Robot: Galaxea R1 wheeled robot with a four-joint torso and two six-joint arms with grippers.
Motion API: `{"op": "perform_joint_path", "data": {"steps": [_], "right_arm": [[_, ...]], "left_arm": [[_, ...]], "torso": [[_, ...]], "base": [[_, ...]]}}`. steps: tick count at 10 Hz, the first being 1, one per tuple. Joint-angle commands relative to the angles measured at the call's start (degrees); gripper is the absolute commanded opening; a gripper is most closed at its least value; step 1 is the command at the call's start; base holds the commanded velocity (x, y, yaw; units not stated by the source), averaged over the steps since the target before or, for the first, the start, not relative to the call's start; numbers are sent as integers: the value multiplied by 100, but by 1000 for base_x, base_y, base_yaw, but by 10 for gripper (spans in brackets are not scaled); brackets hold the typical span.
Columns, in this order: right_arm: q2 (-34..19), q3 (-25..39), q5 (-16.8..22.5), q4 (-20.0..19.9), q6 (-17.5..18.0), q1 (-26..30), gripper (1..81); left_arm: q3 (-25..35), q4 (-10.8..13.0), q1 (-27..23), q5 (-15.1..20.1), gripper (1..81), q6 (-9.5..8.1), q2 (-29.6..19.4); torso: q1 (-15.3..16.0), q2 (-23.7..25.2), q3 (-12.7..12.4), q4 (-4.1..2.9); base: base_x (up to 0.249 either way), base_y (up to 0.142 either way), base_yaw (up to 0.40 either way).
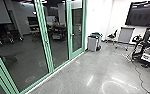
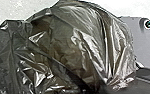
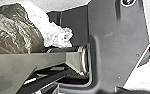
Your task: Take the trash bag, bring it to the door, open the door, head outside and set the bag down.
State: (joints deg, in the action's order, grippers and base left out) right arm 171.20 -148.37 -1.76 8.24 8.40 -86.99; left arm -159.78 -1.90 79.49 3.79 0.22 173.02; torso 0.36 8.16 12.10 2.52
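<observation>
1. Head view. The door (image 1: 77, 31), green-framed, lies ahead and slightly to my left, at the far end of the glass wall (image 1: 23, 62); it appears closed. The floor (image 1: 87, 67) runs up to the foot of that wall, and a grey bin (image 1: 93, 44) stands on it just beyond the door, near the corner. I judge the stage to be the carry, with the approach to the door unfinished.

2. Left wrist view. The trash bag (image 2: 73, 45), dark and glossy, lies close before my left jaws, next to my own body plate (image 2: 143, 32). It bulges roundly, so I can assign it no sure long axis. I can't make out whether these jaws are apart, together or clamped on it.

3. Right wrist view. The same bag lies farther off here, with pale crumpled plastic (image 3: 57, 33) beside it, near my body. The state of my right jaws is likewise unclear. I judge the left arm nearer the bag; the coming move should keep the load clear of the door frame.
</observation>
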Motion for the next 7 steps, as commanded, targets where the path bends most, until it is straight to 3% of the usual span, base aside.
{"op": "perform_joint_path", "data": {"steps": [1,7], "right_arm": [[13,37,299,72,-23,230,811],[13,37,299,81,-23,230,811]], "left_arm": [[-18,32,-333,333,10,48,-22],[-18,32,-325,333,10,48,-30]], "torso": [[0,0,0,0],[2,0,0,0]], "base": [[145,-68,0],[145,-68,0]]}}
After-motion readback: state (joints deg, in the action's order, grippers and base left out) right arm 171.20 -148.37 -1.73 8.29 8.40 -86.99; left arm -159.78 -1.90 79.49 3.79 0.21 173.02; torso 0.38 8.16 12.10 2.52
